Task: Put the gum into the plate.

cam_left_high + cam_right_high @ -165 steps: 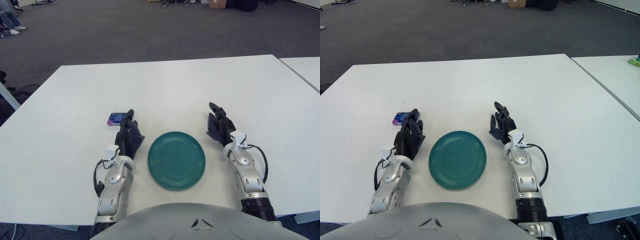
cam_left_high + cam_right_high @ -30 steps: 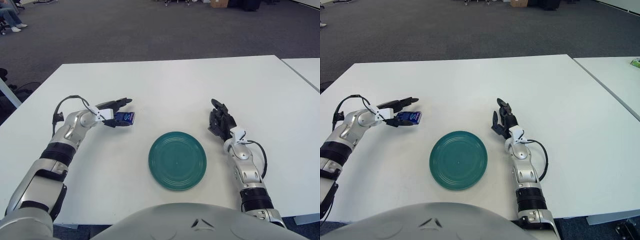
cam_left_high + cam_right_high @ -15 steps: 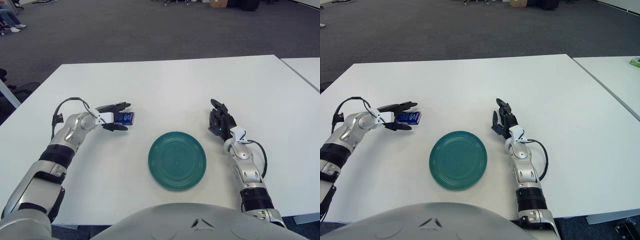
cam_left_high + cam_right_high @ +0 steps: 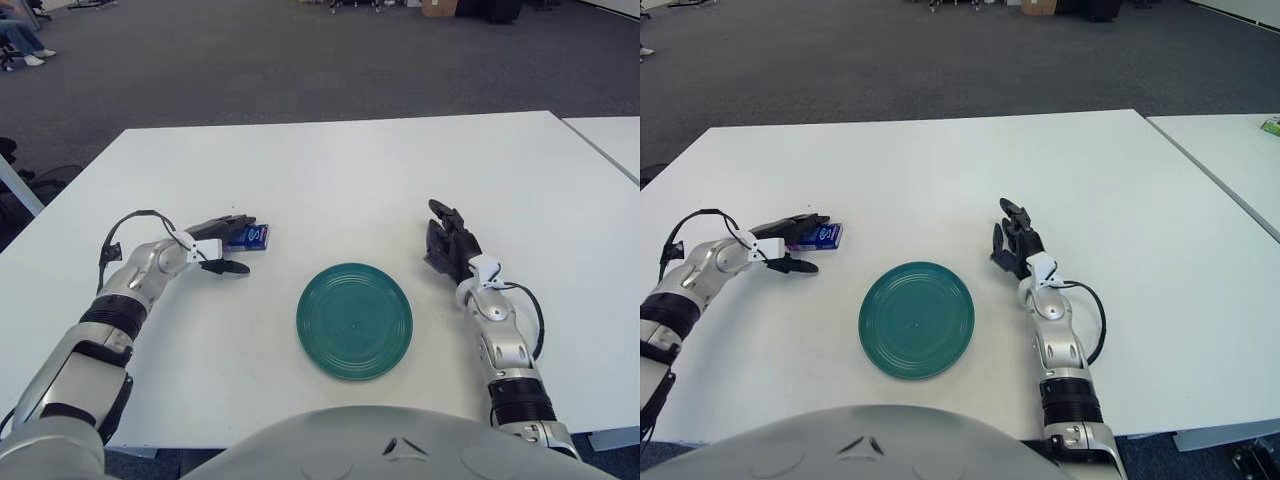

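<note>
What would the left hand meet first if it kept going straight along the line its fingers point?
The small blue gum pack, right at the fingertips of the left hand. Whether they already touch it is unclear.

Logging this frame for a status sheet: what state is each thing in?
Gum: on the table, at the left hand's fingertips, not lifted.
Plate: empty, flat on the table.
Left hand: open, fingers around the gum.
Right hand: idle, right of the plate.
</note>
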`<state>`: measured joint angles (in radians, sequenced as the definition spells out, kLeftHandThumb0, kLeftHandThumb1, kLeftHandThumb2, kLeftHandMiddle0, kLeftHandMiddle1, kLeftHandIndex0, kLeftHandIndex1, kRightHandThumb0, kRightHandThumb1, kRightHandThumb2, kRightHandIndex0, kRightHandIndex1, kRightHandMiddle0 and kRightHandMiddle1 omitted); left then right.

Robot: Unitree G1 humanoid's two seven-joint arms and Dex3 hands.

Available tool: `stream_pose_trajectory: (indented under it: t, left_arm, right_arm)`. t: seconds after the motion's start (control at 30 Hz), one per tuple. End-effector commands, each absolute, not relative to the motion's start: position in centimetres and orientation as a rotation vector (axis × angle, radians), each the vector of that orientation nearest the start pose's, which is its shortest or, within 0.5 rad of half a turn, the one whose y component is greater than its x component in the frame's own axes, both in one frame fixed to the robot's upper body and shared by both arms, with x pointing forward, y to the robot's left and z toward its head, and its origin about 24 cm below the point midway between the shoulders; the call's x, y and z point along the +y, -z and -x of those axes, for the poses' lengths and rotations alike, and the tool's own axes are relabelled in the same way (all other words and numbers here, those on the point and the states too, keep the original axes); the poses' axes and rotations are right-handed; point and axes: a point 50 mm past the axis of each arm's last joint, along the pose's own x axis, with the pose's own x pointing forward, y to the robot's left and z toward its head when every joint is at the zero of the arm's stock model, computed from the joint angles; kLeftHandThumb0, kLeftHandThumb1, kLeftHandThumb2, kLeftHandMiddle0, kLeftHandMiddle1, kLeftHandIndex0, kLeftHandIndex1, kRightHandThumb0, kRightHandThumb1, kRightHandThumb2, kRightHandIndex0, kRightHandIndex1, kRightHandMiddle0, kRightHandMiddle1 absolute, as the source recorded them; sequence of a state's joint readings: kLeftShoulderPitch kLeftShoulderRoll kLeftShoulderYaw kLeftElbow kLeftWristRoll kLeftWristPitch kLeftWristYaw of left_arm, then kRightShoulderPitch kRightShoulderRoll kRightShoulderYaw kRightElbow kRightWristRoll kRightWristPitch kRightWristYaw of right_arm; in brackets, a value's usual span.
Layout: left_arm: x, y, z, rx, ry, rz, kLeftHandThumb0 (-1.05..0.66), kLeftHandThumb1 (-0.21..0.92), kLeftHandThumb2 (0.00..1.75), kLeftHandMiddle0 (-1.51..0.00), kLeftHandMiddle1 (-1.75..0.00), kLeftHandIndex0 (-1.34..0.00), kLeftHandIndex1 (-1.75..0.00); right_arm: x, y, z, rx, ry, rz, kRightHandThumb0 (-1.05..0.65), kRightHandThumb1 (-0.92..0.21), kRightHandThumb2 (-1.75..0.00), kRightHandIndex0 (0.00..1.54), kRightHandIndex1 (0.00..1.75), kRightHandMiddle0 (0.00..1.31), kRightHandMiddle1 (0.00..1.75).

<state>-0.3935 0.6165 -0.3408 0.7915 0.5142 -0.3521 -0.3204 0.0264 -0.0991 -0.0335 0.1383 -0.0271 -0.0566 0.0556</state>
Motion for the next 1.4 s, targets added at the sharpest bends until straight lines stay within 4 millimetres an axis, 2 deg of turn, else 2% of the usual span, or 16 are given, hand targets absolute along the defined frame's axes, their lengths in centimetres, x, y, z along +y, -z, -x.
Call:
stream_pose_trajectory:
  t: [0.0,0.13,0.57,0.7,0.93,0.97,1.07,1.13,1.23,1.37]
  left_arm:
    - [24.6,2.0,-28.2,0.428,0.670,-1.159,-0.94,0.91,0.08,-0.14,-0.01,0.00,-0.64]
    - [24.7,3.5,-27.7,0.466,0.666,-1.154,-0.85,0.88,0.04,-0.18,-0.02,-0.01,-0.77]
    - [24.0,4.9,-27.1,0.479,0.693,-1.157,-0.55,0.81,0.00,-0.34,-0.06,-0.12,-0.92]
    - [23.6,5.9,-26.4,0.488,0.680,-1.162,-0.46,0.80,0.00,-0.43,-0.08,-0.15,-1.04]
    - [23.2,6.6,-26.2,0.509,0.661,-1.191,-0.45,0.83,0.02,-0.57,-0.15,-0.17,-1.30]
    - [23.1,6.7,-26.2,0.517,0.660,-1.198,-0.46,0.83,0.04,-0.58,-0.20,-0.17,-1.34]
    - [23.0,7.1,-26.2,0.554,0.659,-1.223,-0.48,0.78,0.17,-0.54,-0.42,-0.18,-1.48]
    - [23.0,7.2,-26.2,0.573,0.657,-1.233,-0.44,0.67,0.57,-0.53,-0.57,-0.38,-1.55]
    - [23.0,7.5,-26.2,0.623,0.636,-1.213,-0.42,0.58,0.84,-0.52,-0.67,-0.46,-1.63]
    - [23.1,7.9,-26.0,0.680,0.604,-1.175,-0.43,0.51,1.02,-0.57,-0.79,-0.48,-1.71]
  right_arm:
    - [-18.4,-0.4,-23.9,0.161,-0.006,0.116,-0.64,-0.92,-0.99,0.16,0.00,0.00,0.39]
    - [-18.6,-0.4,-23.8,0.166,-0.009,0.113,-0.64,-0.92,-0.99,0.15,0.00,0.00,0.39]
    - [-19.3,-0.8,-23.6,0.180,-0.022,0.121,-0.64,-0.92,-0.99,0.13,0.00,0.00,0.37]
    - [-19.3,-0.9,-23.6,0.182,-0.018,0.119,-0.63,-0.92,-0.99,0.14,0.00,0.00,0.37]
    - [-19.4,-1.0,-23.6,0.183,-0.002,0.095,-0.63,-0.92,-0.96,0.15,0.01,0.00,0.40]
    - [-19.4,-1.0,-23.6,0.181,-0.001,0.092,-0.63,-0.92,-0.96,0.15,0.01,0.00,0.41]
    - [-19.4,-1.0,-23.6,0.178,0.001,0.087,-0.63,-0.92,-0.95,0.16,0.01,0.00,0.43]
    - [-19.4,-0.9,-23.6,0.177,0.002,0.084,-0.63,-0.92,-0.95,0.17,0.01,0.00,0.44]
    - [-19.3,-0.9,-23.7,0.176,0.002,0.080,-0.63,-0.92,-0.94,0.17,0.01,0.00,0.45]
    - [-19.1,-1.0,-23.7,0.173,0.002,0.073,-0.63,-0.92,-0.93,0.18,0.01,0.00,0.46]
